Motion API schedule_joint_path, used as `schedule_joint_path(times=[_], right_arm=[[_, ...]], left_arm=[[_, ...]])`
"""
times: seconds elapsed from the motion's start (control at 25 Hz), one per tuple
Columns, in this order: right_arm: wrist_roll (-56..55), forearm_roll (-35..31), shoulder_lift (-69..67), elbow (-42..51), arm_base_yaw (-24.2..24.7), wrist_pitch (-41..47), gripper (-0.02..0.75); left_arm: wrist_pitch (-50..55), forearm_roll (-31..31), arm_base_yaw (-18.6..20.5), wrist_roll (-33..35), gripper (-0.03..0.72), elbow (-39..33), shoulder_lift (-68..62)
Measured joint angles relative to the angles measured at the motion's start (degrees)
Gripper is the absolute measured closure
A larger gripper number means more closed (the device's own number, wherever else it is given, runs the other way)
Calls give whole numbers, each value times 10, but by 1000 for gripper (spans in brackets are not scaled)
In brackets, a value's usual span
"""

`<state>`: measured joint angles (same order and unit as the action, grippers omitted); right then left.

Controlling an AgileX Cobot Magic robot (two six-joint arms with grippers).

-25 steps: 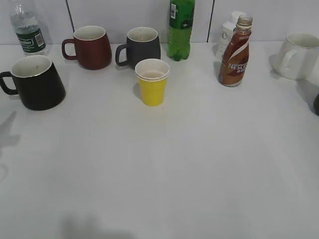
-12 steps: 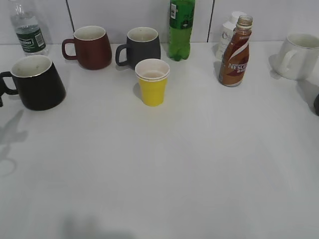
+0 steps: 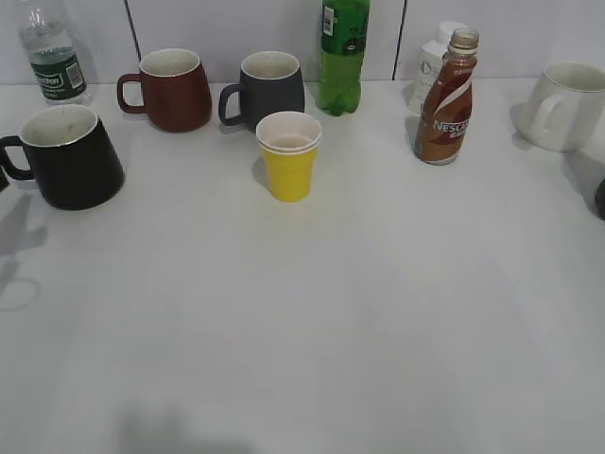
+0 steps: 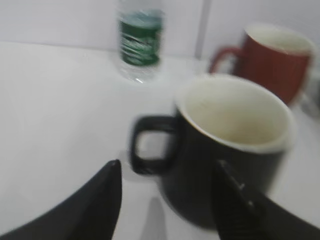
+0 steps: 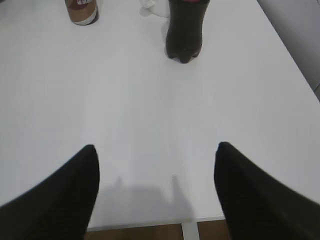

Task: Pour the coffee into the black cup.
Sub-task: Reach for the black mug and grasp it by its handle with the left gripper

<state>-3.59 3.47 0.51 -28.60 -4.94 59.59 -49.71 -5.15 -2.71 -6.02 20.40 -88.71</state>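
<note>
The black cup stands at the table's left, white inside, handle pointing left; it fills the left wrist view. My left gripper is open just in front of its handle, with a sliver of it showing at the left edge of the exterior view. The coffee bottle, uncapped, with a brown-and-white Nescafe label, stands at the back right; its base shows in the right wrist view. My right gripper is open and empty over bare table near the front edge.
A maroon mug, dark grey mug, green soda bottle, yellow paper cup, small white bottle, white mug and water bottle stand about. A dark soda bottle stands ahead of the right gripper.
My left gripper has come in toward the black cup's handle from the left; its shadow on the table has shifted. Cup, bottle and the other objects have not moved.
</note>
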Motion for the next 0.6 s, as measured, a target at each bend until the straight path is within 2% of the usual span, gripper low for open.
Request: schedule_joint_path(times=[0.12, 0.6], right_arm=[[0, 0, 0, 0, 0, 0, 177], [0, 0, 0, 0, 0, 0, 177]], left_arm=[[-32, -23, 3, 0, 227, 0, -29], [-94, -7, 6, 0, 226, 0, -116]])
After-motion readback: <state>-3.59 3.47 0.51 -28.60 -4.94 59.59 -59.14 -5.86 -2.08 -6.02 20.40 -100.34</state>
